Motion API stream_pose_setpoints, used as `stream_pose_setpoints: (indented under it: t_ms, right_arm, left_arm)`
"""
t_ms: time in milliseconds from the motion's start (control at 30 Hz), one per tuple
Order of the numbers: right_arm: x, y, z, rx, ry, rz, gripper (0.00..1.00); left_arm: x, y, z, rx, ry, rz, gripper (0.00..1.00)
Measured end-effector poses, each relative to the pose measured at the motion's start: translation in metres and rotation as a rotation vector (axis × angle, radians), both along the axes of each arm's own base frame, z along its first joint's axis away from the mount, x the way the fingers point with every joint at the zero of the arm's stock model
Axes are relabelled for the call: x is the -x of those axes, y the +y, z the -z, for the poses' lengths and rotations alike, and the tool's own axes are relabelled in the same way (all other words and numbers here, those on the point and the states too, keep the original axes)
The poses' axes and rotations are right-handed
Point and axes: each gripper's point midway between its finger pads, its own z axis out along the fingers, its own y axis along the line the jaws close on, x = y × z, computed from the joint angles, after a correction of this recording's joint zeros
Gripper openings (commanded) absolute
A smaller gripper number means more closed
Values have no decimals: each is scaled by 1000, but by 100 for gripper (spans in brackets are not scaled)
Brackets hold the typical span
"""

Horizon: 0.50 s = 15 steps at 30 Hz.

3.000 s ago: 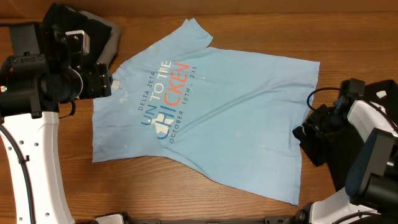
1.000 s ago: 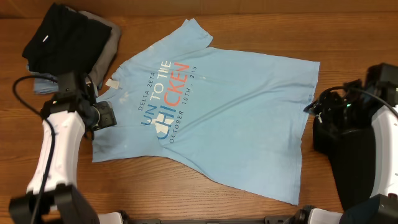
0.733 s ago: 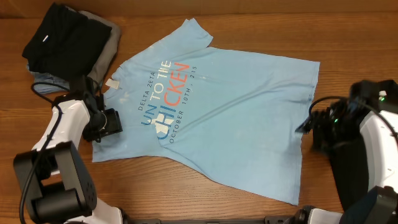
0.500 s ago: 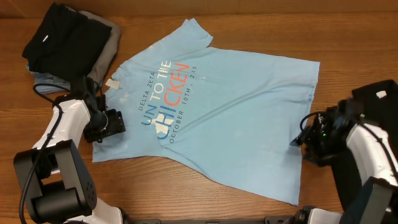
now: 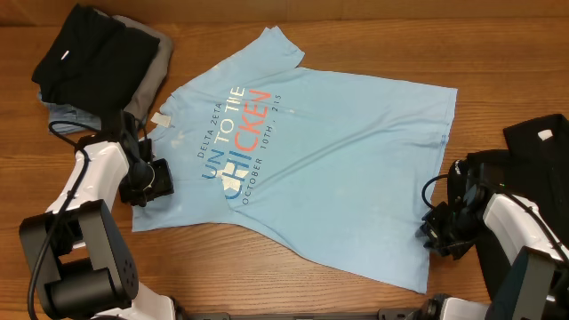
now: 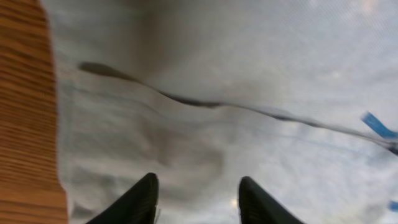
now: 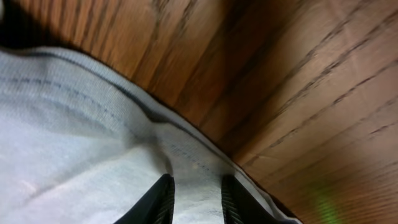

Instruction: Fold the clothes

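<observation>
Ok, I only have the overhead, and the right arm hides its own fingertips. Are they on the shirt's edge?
Observer: Yes. In the right wrist view, the right gripper straddles the stitched hem of the T-shirt, with bare table just beyond.
Operator: Is it pinched?
Observer: No. The jaws stand a narrow gap apart with cloth between them.
Operator: And the left?
Observer: The left gripper sits on the cloth with its jaws apart, and a crease runs across ahead of it.
</observation>
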Motion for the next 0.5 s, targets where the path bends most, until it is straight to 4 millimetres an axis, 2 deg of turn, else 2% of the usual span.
stream_pose_setpoints:
  t_ms: [100, 200, 333, 500]
  right_arm:
    - [-2, -1, 0, 2, -8, 7, 37]
    - [-6, 0, -4, -7, -20, -17, 41]
    - [-18, -4, -24, -6, -44, -58, 49]
    - [-48, -12, -59, 21, -154, -97, 56]
  left_arm:
    - [4, 5, 9, -29, -1, -28, 32]
    - [18, 8, 22, -41, 29, -67, 20]
    - [25, 19, 23, -51, 12, -164, 4]
    - [51, 42, 23, -34, 68, -350, 4]
